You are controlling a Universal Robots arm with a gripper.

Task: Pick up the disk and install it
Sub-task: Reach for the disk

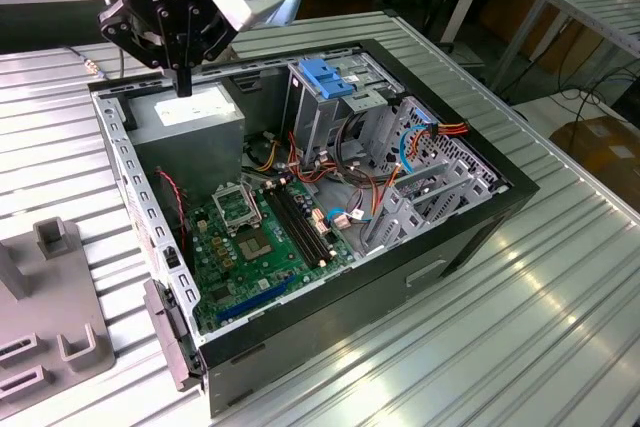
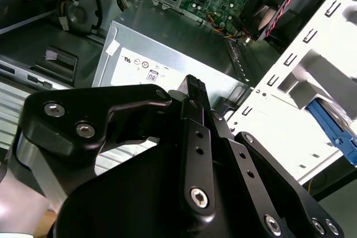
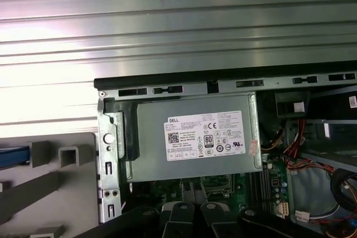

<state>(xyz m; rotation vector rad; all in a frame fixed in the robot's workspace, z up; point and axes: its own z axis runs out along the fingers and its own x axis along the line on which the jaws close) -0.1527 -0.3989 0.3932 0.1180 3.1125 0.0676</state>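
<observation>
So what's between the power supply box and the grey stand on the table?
The computer case's metal side wall stands between the power supply box and the grey stand, plain in the first wrist view.

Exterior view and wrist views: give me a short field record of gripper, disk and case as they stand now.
gripper: shut, nothing between its fingers
gripper position: above the power supply, in a corner of the open case
disk: not held; likely the blue-edged piece beside the grey fixture outside the case
drive cage: blue latch on top
case interior: motherboard exposed
</observation>
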